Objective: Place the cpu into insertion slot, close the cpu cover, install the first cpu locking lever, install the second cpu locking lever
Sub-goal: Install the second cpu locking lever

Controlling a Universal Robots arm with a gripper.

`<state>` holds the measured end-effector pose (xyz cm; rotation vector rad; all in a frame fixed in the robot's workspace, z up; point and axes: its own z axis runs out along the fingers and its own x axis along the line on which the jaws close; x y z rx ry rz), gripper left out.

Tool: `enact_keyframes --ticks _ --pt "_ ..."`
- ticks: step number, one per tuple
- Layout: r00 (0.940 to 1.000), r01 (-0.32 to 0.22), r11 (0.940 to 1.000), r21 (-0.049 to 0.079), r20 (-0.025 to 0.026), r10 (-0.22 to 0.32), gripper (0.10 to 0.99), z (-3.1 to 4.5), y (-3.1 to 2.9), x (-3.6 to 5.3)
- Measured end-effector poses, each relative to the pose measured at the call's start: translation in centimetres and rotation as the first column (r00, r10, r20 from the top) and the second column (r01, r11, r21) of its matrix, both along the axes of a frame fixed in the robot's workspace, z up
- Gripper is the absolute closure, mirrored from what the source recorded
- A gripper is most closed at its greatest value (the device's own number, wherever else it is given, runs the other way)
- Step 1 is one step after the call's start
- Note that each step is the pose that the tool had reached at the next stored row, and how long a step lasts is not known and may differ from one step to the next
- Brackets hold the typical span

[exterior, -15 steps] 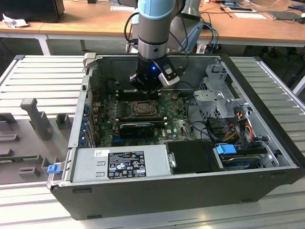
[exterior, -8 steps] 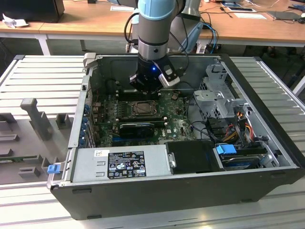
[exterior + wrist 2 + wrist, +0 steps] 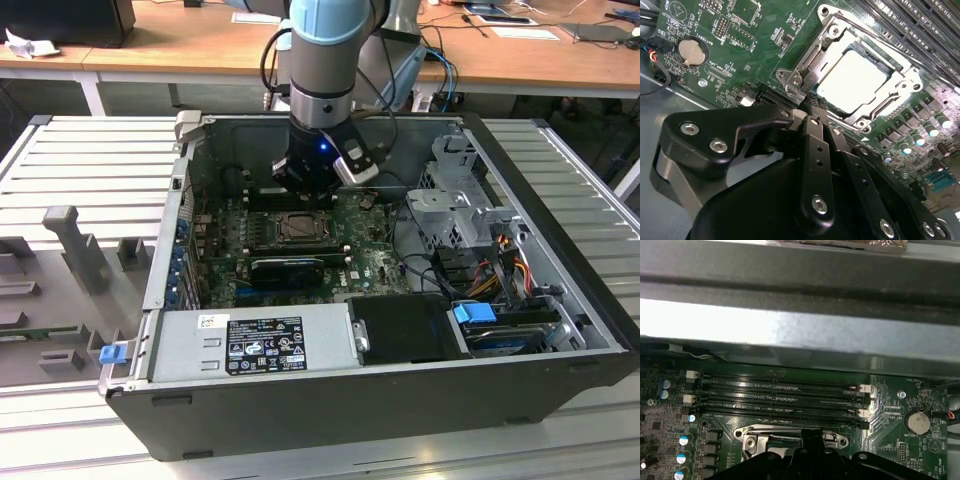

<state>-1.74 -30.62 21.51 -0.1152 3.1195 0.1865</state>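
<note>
The open computer case (image 3: 400, 400) holds the green board (image 3: 740, 50). The gripper (image 3: 812, 107), fingers pinched together empty, hovers at the cpu cover (image 3: 840, 47), which is down over the cpu (image 3: 852, 75) in the insertion slot (image 3: 300, 228). Off-centre pressure could scrape the frame.

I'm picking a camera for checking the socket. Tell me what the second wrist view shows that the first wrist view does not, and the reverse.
Second wrist view alone: the cpu lying pale in the insertion slot, with the cpu cover closed around it. First wrist view alone: the memory slots along their whole length and the case wall above them. Both: the coin battery, the green motherboard, and the dark claw just over the socket's edge.
</note>
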Motion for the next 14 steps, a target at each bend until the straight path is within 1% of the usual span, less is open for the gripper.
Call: enact_keyframes --ticks 4,7,12,14 --pt "1.0 0.0 1.0 0.0 0.0 0.0 0.98 0.0 -0.25 0.0" --pt "1.0 0.0 1.0 0.0 -0.0001 0.0 0.98 0.07 -0.29 -0.01" --pt "1.0 0.0 1.0 0.0 0.0001 0.0 0.98 1.25 -0.28 0.0" --pt "1.0 0.0 1.0 0.0 0.0 0.0 0.98 2.1 -0.28 -0.02"
